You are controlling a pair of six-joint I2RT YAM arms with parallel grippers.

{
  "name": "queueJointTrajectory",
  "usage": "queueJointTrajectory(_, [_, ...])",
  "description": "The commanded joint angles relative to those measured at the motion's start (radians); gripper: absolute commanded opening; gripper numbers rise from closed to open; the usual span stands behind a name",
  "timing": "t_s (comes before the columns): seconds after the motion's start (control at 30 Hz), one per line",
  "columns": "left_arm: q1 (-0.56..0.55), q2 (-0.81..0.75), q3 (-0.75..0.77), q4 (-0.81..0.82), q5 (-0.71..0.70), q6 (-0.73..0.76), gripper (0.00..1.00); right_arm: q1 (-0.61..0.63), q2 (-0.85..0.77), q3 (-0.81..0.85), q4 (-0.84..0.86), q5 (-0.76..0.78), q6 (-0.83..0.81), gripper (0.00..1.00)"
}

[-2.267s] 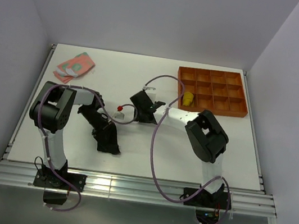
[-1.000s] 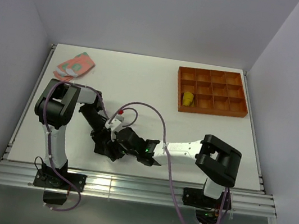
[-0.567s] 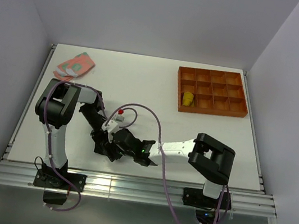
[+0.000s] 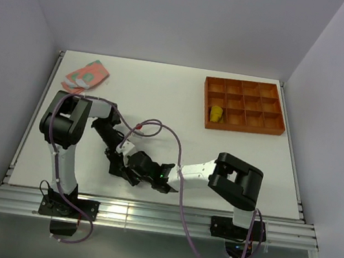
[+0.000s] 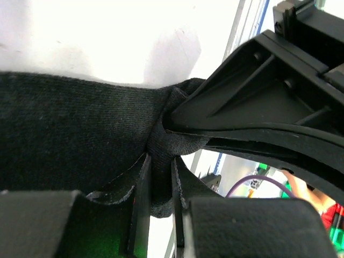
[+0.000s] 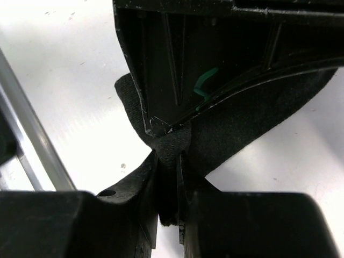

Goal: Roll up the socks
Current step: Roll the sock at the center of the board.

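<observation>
**A:** Left wrist view first. What are the fingers (image 5: 141,204) doing?

**B:** The left gripper (image 5: 159,183) has its 2 fingers nipped together on a raised fold of the black sock (image 5: 70,134). Only cloth sits between them.

**A:** And the other arm?

**B:** The right gripper (image 6: 169,188) is pinched on a fold at the edge of that same sock. The 2 grippers meet nose to nose, just beside each other.

**A:** Where does the rest of the sock lie?

**B:** Flat on the table (image 4: 164,95), near the front edge and left of centre. From the left fingers it spreads off to 1 side. From the right fingers it runs away beneath the left gripper. I cannot tell its long axis, because from above both grippers cover most of it.

**A:** Which arm is nearer?

**B:** Neither, since both hold neighbouring spots. I judge the roll must travel from that pinched end toward the free cloth.

**A:** The other socks?

**B:** The pink sock (image 4: 86,75) lies at the far left corner. The mustard sock (image 4: 215,113) sits in a left-hand compartment of the orange tray (image 4: 242,129). Both are well apart from the grippers.
</observation>
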Motion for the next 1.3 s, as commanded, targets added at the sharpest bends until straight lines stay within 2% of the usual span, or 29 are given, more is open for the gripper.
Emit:
queueJointTrajectory(0.0, [0.0, -0.098, 0.036, 0.129, 0.017, -0.144, 0.01, 0.013, 0.007, -0.008, -0.015, 0.053, 0.009, 0.05])
queueJointTrajectory(0.27, [0.021, -0.223, 0.082, 0.273, -0.066, -0.323, 0.23, 0.03, 0.013, 0.009, -0.083, 0.09, -0.011, 0.04])
queueJointTrajectory(0.47, [0.073, -0.25, 0.093, 0.312, -0.131, -0.386, 0.3, 0.036, 0.016, 0.008, -0.101, 0.102, -0.015, 0.03])
queueJointTrajectory(0.67, [0.147, -0.261, 0.085, 0.336, -0.213, -0.415, 0.27, 0.036, 0.02, 0.012, -0.112, 0.108, -0.022, 0.02])
queueJointTrajectory(0.77, [0.158, -0.272, 0.068, 0.322, -0.233, -0.394, 0.29, 0.036, 0.02, 0.017, -0.121, 0.113, -0.023, 0.02])
queueJointTrajectory(0.93, [0.158, -0.29, 0.025, 0.298, -0.226, -0.349, 0.32, 0.036, 0.02, 0.028, -0.14, 0.117, -0.025, 0.02])
queueJointTrajectory(1.1, [0.145, -0.284, -0.012, 0.309, -0.23, -0.331, 0.32, 0.036, 0.011, 0.028, -0.152, 0.132, -0.023, 0.01])
queueJointTrajectory(1.27, [0.087, -0.308, -0.064, 0.416, -0.295, -0.432, 0.27, 0.036, -0.012, 0.014, -0.17, 0.152, -0.012, 0.01])
